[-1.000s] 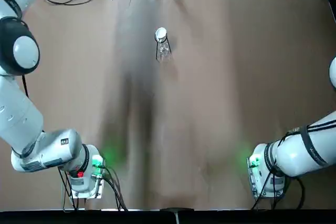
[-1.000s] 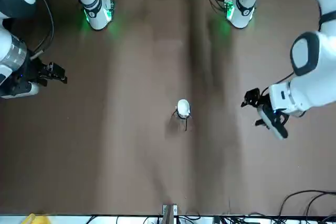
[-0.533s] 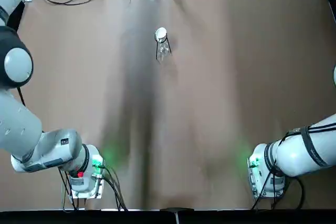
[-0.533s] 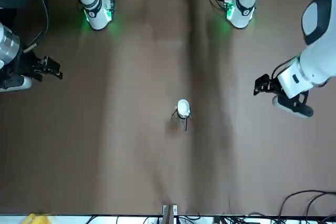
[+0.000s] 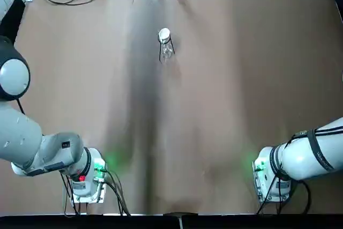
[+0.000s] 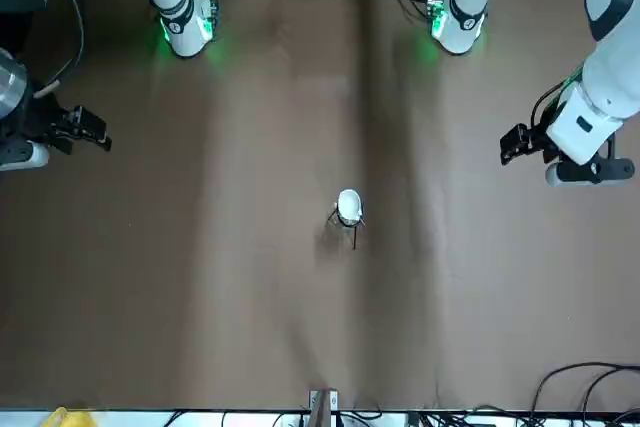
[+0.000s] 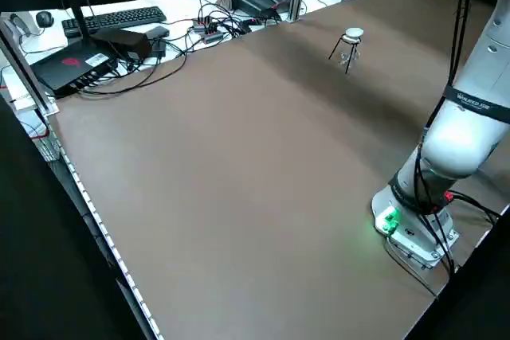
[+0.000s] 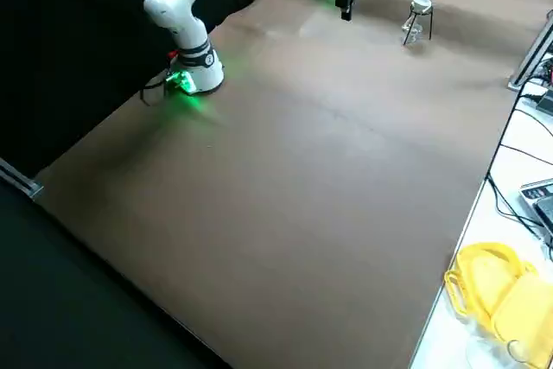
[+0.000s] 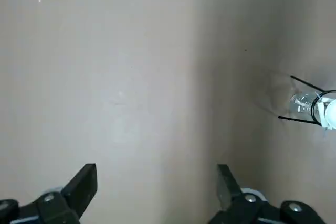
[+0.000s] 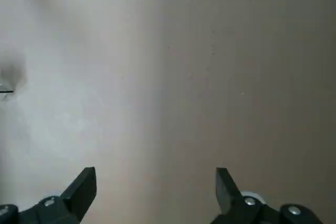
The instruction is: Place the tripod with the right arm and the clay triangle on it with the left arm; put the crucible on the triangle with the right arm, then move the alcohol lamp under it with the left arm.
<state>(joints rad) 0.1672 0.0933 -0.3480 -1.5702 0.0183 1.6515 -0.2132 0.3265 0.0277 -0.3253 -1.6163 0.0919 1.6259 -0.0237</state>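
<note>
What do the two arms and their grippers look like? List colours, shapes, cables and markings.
Both are white-grey jointed arms with rounded shells and dark joint bands. Each round base glows with a green light, and black cables trail from it. The left arm carries a small dark label and a red spot near its base. The left gripper and right gripper are black, with two angular fingers.

On the brown table (image 5: 214, 105), the crucible (image 5: 164, 35) sits atop the tripod (image 5: 166, 49), alcohol lamp (image 5: 168, 52) beneath.

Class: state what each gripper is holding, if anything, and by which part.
Nothing. The left gripper and right gripper are both open and empty; the crucible sits atop the tripod, untouched.
</note>
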